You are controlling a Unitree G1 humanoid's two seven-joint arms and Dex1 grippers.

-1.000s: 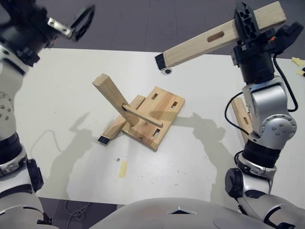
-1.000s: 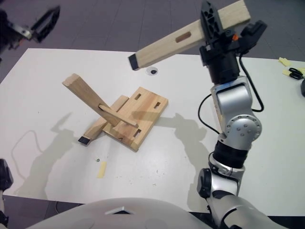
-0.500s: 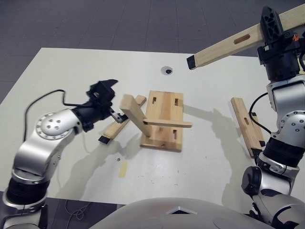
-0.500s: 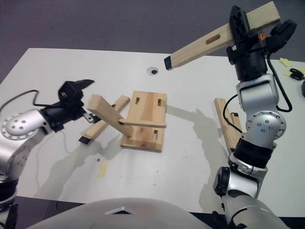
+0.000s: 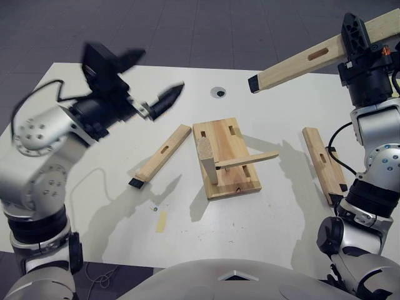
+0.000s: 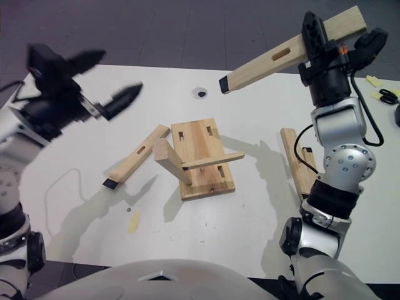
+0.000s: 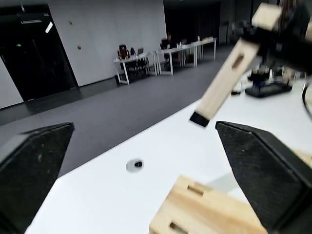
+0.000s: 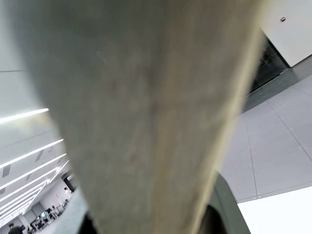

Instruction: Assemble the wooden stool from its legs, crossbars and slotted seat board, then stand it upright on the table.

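Observation:
The slotted seat board (image 5: 230, 140) lies flat at the table's middle. One leg (image 5: 206, 159) stands in it, and a crossbar (image 5: 247, 161) sticks out of that leg toward the right. To its left a loose leg (image 5: 161, 155) lies flat on the table, and another loose leg (image 5: 323, 164) lies at the right. My left gripper (image 5: 156, 72) hangs open above the table, up and left of the board, with nothing in it. Its black fingers (image 7: 34, 165) frame the board (image 7: 204, 214) in the left wrist view. High at the back right, my right gripper (image 5: 356, 44) is shut on a slotted leg (image 5: 312, 56).
A small round fitting (image 5: 218, 92) sits in the tabletop near the far edge. A yellowish strip (image 5: 161, 221) and a tiny dark speck (image 5: 154, 209) lie near the front. A black cable runs beside the right arm.
My left gripper has come down and closer to the stool parts. The seat board has turned and slid right, and its leg now stands more upright. The right arm has moved a little to the right.

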